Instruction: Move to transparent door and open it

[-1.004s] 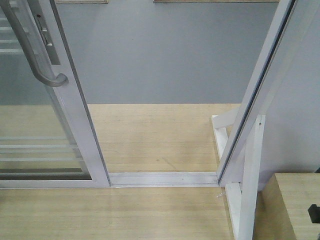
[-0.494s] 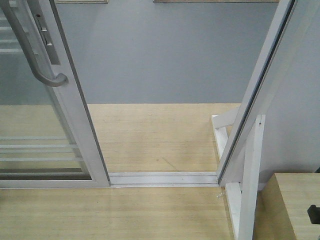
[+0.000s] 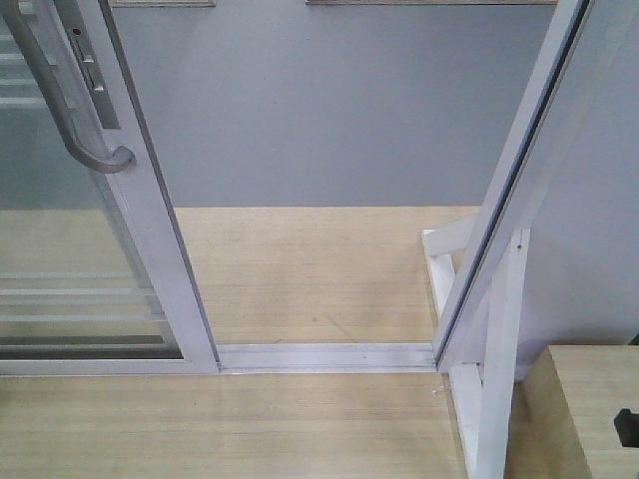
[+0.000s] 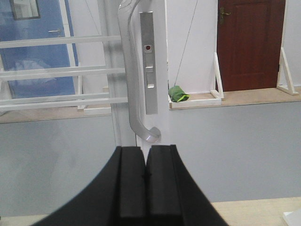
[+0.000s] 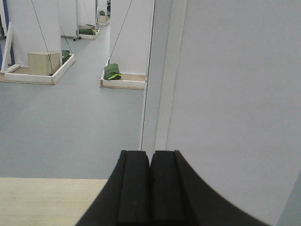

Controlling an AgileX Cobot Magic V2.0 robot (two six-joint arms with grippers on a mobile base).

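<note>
While viewed from the front camera: transparent door at left of frame, slid aside, white stile slanting down to the floor track; wide gap between that stile and the white outer frame post at right. Curved J-shaped handle on the stile, hook end pointing right, lock plate just beside it. Thin white horizontal bars low across the glass. Wooden floor on both sides of the track, grey floor beyond. Left end effector: black fingers pressed together, nothing between them, sitting just below the handle's hook, not touching. Right end effector: fingers likewise together, empty, facing the white post and wall panel. Green bags on low trays in the background.
</note>
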